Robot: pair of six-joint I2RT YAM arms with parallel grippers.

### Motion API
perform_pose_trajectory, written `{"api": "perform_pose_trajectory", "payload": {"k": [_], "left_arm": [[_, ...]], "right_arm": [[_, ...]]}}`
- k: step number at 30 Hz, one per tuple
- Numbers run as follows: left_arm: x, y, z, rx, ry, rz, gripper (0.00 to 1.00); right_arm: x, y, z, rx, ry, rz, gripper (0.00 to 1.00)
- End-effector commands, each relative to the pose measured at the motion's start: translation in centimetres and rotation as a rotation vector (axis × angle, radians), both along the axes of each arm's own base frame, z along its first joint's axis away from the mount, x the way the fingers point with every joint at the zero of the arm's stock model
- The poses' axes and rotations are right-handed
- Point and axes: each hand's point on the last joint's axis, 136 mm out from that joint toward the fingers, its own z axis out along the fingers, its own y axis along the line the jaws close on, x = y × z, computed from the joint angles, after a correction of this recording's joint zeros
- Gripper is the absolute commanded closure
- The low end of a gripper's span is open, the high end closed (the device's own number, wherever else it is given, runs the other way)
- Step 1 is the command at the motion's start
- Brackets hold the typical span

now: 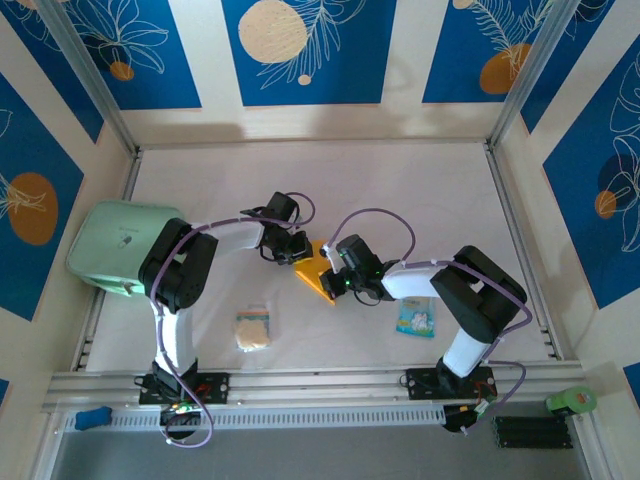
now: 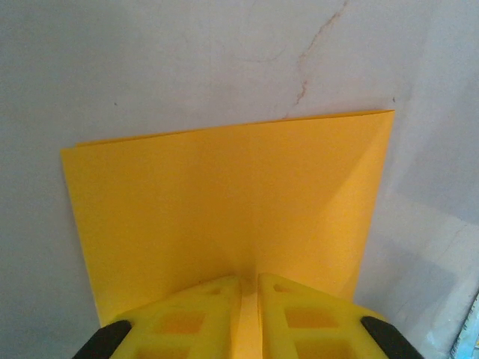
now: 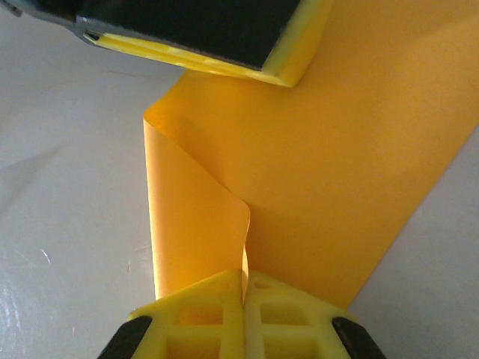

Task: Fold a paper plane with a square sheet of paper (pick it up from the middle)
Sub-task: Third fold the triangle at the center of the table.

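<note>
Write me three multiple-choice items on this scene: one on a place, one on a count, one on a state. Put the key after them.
1. Where does the blue-white packet lie?
A. right of the square sheet of paper, apart from it
B. on top of the sheet
C. against the far wall

2. How many claws pinch the sheet?
A. none
B. one
C. two

3. How does the sheet's edge stand at the right claw?
A. lying flat
B. curled upward into the pinch
C. torn off

Key:
1 A: the top view shows the packet off to the sheet's right with bare surface between them.
2 B: only the right claw closes on yellow paper in the wrist views; the left claw's fingers stand apart over it.
3 B: the right wrist view shows the flap bending up between the fingers.
</note>
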Motion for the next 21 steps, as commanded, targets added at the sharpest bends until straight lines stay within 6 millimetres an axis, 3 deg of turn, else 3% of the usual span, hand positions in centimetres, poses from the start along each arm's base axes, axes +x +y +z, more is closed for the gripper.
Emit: {"api": "perform_pose_trajectory", "payload": {"k": [1, 5, 12, 21], "left_arm": [[-1.3, 0.4, -1.5, 0.052, 0.049, -0.019, 0.83], [-0.7, 0.0, 0.2, 0.031, 0.017, -0.023, 0.82], [0.4, 0.1, 5.0, -0.029, -0.090, 0.050, 0.76], [-3.1, -0.9, 5.1, -0.239, -0.061, 0.164, 0.75]], "right_arm": [[0.2, -0.2, -0.7, -0.022, 0.031, -0.016, 1.00], [0.1, -0.3, -1.0, -0.034, 0.039, -0.016, 1.00], [0.0, -0.4, -1.4, -0.042, 0.053, -0.020, 1.00], [-0.1, -0.4, -1.8, -0.046, 0.066, -0.022, 1.00]]}}
